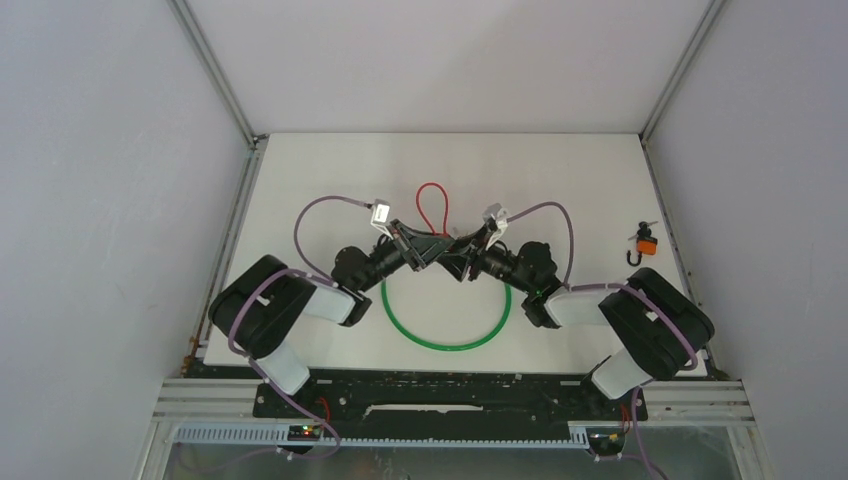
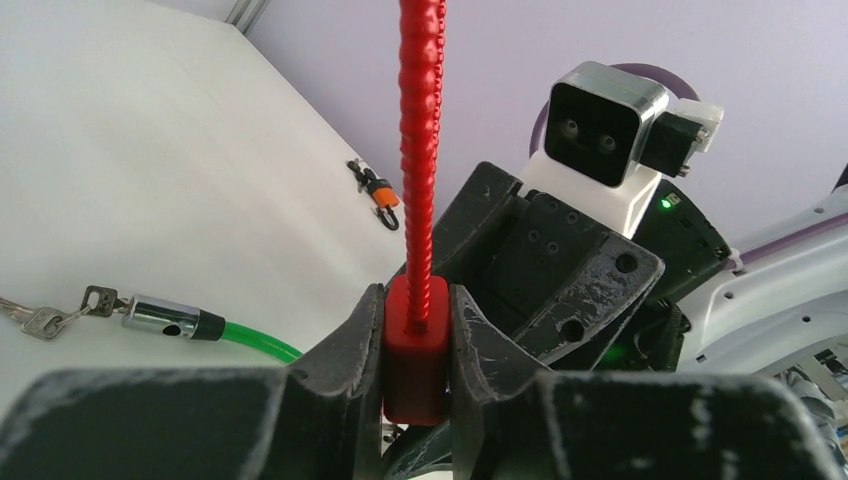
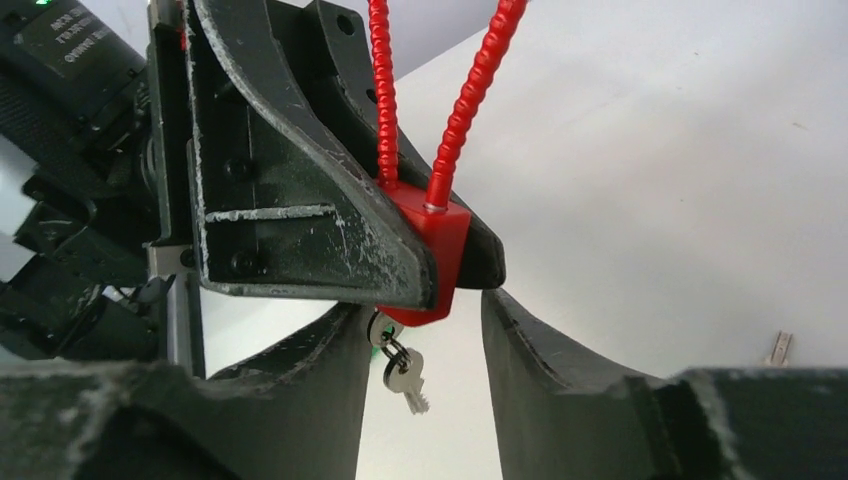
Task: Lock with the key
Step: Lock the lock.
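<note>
Above the middle of the desk [image 1: 330, 170], my left jaws clamp the red lock [image 2: 416, 345]; my right jaws gape around the key [image 3: 405, 378] dangling beneath. Next: pinch squarely, turn gently.

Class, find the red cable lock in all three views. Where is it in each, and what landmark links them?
Top external: red cable lock, loop just above centre, where the grippers meet.
Left wrist: the lock at bottom centre, body clamped, cable rising.
Right wrist: the lock at centre, keys hanging beneath.
Shared landmark: the left gripper clamping its body.
</note>
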### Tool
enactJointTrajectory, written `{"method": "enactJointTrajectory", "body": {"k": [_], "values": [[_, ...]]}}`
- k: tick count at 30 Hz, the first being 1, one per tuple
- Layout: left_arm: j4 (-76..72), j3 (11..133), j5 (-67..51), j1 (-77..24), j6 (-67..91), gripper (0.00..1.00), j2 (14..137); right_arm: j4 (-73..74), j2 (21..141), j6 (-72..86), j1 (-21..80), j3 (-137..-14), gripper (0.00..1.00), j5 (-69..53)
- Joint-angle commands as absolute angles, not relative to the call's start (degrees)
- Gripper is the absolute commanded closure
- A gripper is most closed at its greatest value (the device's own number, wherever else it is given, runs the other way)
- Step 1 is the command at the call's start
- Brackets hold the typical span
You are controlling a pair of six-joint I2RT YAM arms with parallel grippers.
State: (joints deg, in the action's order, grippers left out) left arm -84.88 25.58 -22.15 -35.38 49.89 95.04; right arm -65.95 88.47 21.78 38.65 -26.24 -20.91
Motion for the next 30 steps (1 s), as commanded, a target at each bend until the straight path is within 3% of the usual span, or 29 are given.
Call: {"method": "enactJointTrajectory", "body": {"k": [1, 4, 7, 14, 24, 30], "values": [[-91.3, 23.8, -19.9, -35.4, 48.1, 1.0, 91.4, -76.5, 90.3, 25.4, 36.1, -25.9, 0.43, -30.7], [-91.3, 23.5, -19.7, -34.9, 48.1, 1.0, 90.9, -86.7, 93.2, 30.8, 34.0, -24.0, 0.24, -33.2], [-91.3, 23.1, -19.6, -34.5, 48.1, 1.0, 90.3, -86.8, 93.6, 31.5, 33.1, -23.9, 0.22, -32.6], [-91.3, 21.9, -17.8, -33.6, 47.7, 1.0, 89.1, -86.9, 93.5, 33.1, 31.8, -22.9, 0.23, -29.6], [-91.3, 22.4, -18.9, -33.4, 48.5, 1.0, 89.4, -87.0, 93.9, 33.9, 31.3, -23.1, 0.37, -29.2], [-91.3, 24.4, -22.7, -33.7, 49.6, 1.0, 90.9, -86.9, 94.9, 34.9, 31.4, -24.0, 0.38, -29.9]]}}
